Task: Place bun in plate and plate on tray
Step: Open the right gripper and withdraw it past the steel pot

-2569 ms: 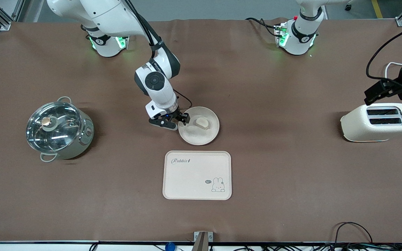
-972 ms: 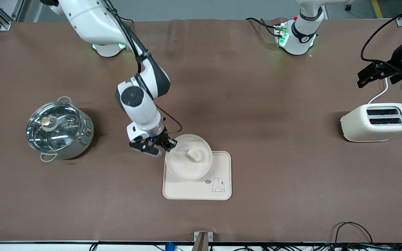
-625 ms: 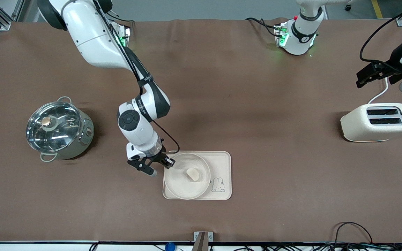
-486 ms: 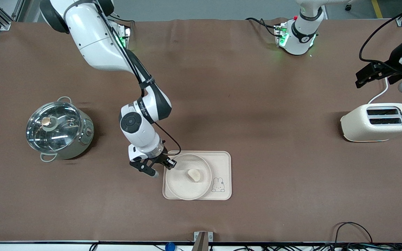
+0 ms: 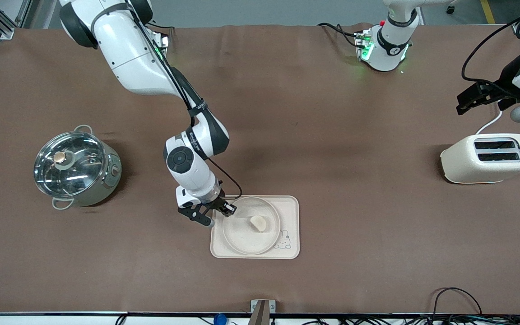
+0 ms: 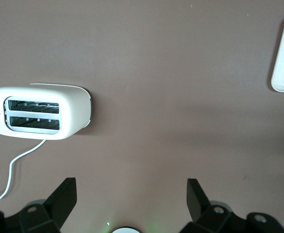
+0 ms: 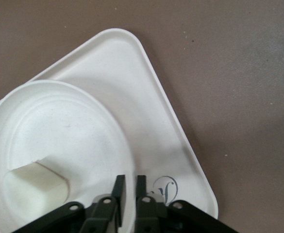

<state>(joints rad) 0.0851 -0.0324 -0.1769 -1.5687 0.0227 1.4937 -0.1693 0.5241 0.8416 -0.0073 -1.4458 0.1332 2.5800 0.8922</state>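
I see the right gripper [image 5: 220, 211] clamped on the rim of the plate [image 5: 251, 225], at the edge toward the right arm's end of the tray [image 5: 289, 212]. The plate rests on the tray, covering most of it and part of the printed lettering. The bun [image 5: 258, 223] lies in the plate, near its centre. The left gripper [image 5: 472, 97] waits with its fingers spread, above the table near the toaster [image 5: 488, 158], well apart from the tray.
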